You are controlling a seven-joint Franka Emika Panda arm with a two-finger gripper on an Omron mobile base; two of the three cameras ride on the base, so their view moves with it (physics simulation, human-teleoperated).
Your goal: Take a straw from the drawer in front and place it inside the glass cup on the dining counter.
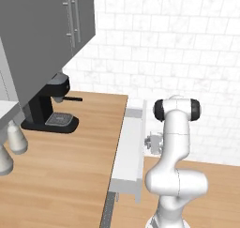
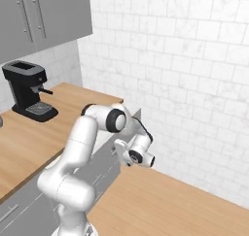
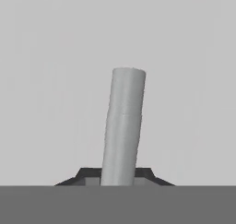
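Two dark fingertips [image 3: 90, 174] of the gripper [image 3: 118, 176] are squeezed on the drawer's small grey bar handle [image 3: 123, 126], which rises between them against the flat grey drawer front. From the left base view, the drawer [image 1: 131, 149] is pulled out from the wood counter [image 1: 70, 152] near the black coffee machine [image 1: 49, 105]; I cannot see inside it.

Our arm [image 2: 92, 133] folds forward and low; our jaws sit closed on the bar handle [image 3: 123, 126].
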